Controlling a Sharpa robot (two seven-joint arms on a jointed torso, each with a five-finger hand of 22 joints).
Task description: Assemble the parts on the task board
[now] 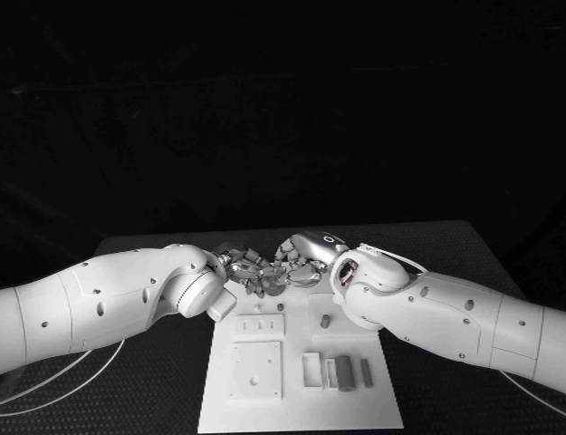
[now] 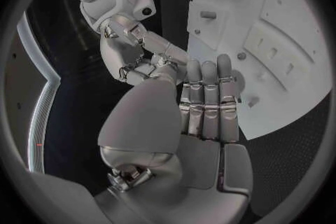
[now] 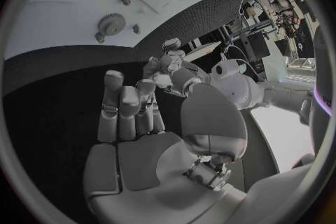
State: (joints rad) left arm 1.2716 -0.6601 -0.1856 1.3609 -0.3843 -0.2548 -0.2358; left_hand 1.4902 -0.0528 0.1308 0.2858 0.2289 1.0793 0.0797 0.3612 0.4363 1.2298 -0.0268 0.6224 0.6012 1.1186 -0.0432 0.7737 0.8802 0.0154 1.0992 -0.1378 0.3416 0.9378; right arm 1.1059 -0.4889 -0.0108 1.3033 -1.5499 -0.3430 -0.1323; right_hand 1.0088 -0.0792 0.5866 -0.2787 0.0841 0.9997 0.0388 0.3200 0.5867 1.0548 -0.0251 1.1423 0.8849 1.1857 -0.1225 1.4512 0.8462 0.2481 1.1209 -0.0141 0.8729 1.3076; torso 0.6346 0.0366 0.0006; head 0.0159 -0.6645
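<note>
The white task board (image 1: pixel 296 399) lies in the middle of the table. On it are grey parts: upright blocks (image 1: pixel 344 372) near its right edge and a small peg (image 1: pixel 324 320). A gear (image 3: pixel 111 23) and small pegs (image 3: pixel 136 28) also lie on the board (image 3: pixel 63 17). Both hands meet over the board's far end. My left hand (image 1: pixel 237 269) holds its fingers (image 2: pixel 206 98) straight and side by side above the board's edge (image 2: pixel 280 39). My right hand (image 1: pixel 303 254) has loosely raised fingers (image 3: pixel 129 103) and a bare palm. The fingertips of the two hands nearly touch, and they seem to hold a part between them.
A square plate with holes (image 1: pixel 256 367) and a slotted plate (image 1: pixel 263 324) sit on the board's left half. Black table (image 1: pixel 152 390) surrounds the board on both sides. Cables (image 1: pixel 48 385) hang under my left arm.
</note>
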